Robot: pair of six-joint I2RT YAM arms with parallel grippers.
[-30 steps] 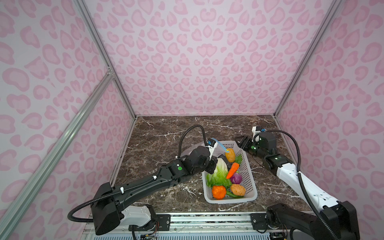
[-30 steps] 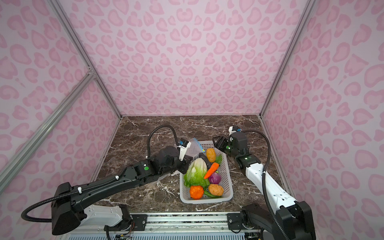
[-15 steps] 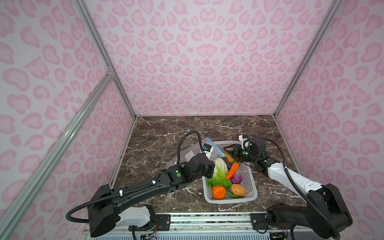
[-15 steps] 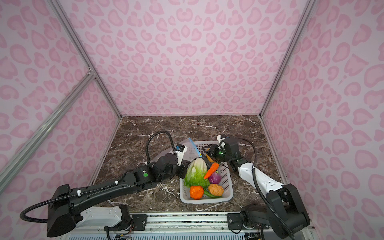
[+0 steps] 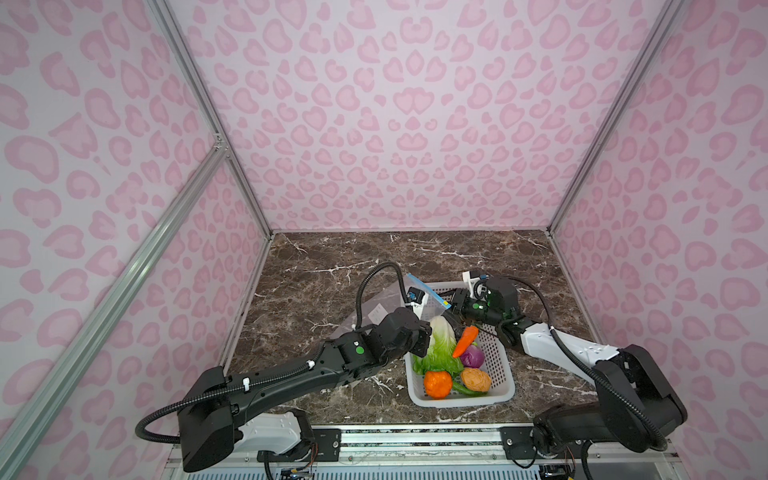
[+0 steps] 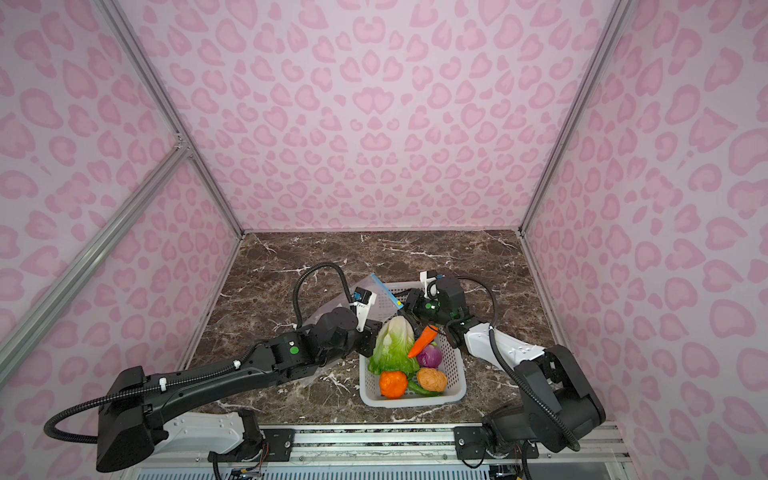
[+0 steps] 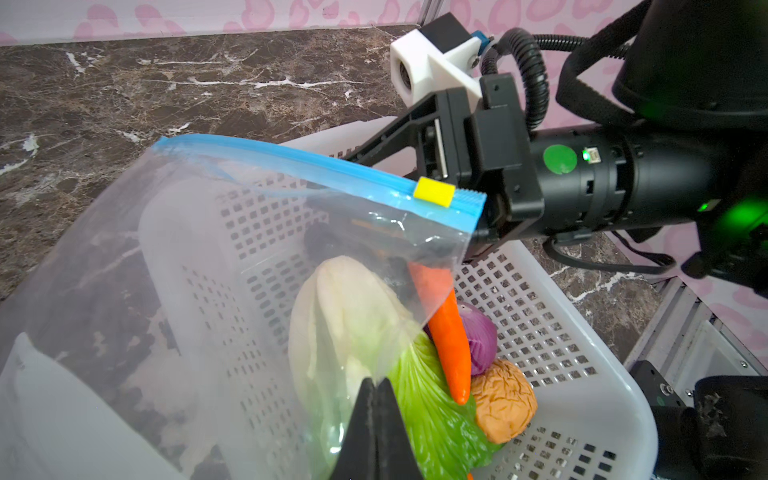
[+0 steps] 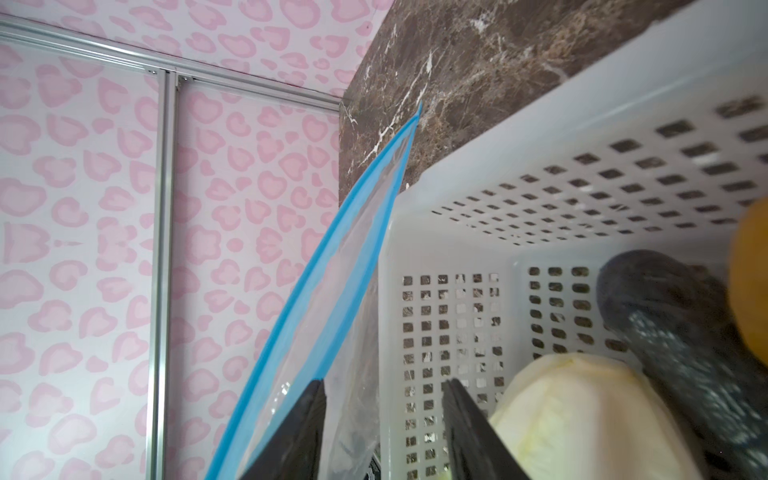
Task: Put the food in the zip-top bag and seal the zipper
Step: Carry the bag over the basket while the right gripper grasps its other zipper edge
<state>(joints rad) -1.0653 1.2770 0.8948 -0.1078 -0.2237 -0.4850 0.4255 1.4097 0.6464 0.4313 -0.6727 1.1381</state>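
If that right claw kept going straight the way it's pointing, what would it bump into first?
Probably the bag: its blue-edged end sits between the fingers of the open right gripper. The basket wall looks next, though depth is unclear.

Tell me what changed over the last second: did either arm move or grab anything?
The right pincer swung left from beside the basket's far right corner to the zipper's yellow-marked end; its jaws stand open with the zip-top bag's edge between them, nothing gripped yet. The left pincer, shut on the bag, shifted only slightly toward the front. Unchanged: that grip, the basket's place, the food inside it.
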